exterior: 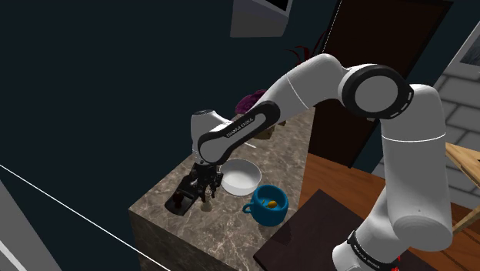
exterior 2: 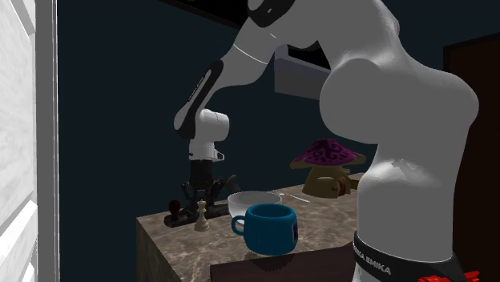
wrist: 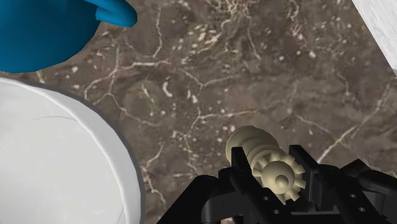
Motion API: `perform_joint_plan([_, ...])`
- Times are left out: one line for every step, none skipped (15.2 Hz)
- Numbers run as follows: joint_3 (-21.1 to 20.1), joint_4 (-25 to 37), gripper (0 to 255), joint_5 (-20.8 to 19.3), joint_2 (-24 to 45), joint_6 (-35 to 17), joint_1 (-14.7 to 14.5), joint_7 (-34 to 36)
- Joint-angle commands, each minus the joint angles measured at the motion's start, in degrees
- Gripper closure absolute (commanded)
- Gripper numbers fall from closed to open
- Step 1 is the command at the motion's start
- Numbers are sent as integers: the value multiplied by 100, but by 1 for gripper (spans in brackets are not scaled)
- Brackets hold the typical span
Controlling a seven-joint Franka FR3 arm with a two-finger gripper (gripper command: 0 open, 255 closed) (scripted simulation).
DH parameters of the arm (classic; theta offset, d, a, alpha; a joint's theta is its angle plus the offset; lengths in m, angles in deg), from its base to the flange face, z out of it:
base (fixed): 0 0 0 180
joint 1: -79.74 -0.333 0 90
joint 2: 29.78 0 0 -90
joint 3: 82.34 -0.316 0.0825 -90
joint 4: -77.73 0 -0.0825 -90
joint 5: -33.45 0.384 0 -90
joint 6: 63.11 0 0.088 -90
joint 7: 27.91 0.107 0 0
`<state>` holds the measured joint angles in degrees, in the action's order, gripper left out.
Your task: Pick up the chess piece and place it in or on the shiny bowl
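A cream chess piece [exterior 2: 201, 217] stands upright on the brown marble counter [exterior 2: 320, 212], close to the corner nearest the shoulder view's left. My black gripper [exterior 2: 201, 195] hangs just over it, open. In the wrist view the crown of the chess piece [wrist: 280, 175] sits between my two fingers [wrist: 239, 167], and I cannot tell if they touch it. The bowl [exterior: 240, 177] is drawn plain white and rests right beside the piece [exterior: 206, 202], its rim [wrist: 124, 159] a short way off from the gripper [wrist: 268, 158].
A blue mug [exterior: 267, 205] with something yellow inside stands next to the bowl, towards the stand. A dark low object [exterior: 180, 202] lies by the counter's edge, on the piece's other side. A purple-capped mushroom ornament [exterior 2: 324, 164] sits at the counter's far end.
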<state>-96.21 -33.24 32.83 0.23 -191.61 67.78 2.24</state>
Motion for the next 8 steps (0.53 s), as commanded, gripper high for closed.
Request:
perform_joint_plan([3,-4,255,-1,2,1,2,0])
perform_joint_plan([3,-2,255,-1,3,2,1,1])
perform_joint_plan([3,0,255,-1,3,5,1,0])
perform_joint_plan([4,-1,255,-2,4,2,3,-2])
perform_joint_plan([5,-2,255,-2,5,1,5,-5])
perform_joint_plan([3,-2,255,-2,4,1,1,1])
perform_joint_plan([-6,-4,255,11,-54,56,9,-2])
perform_joint_plan([-15,-5,255,23,-112,112,16,-4])
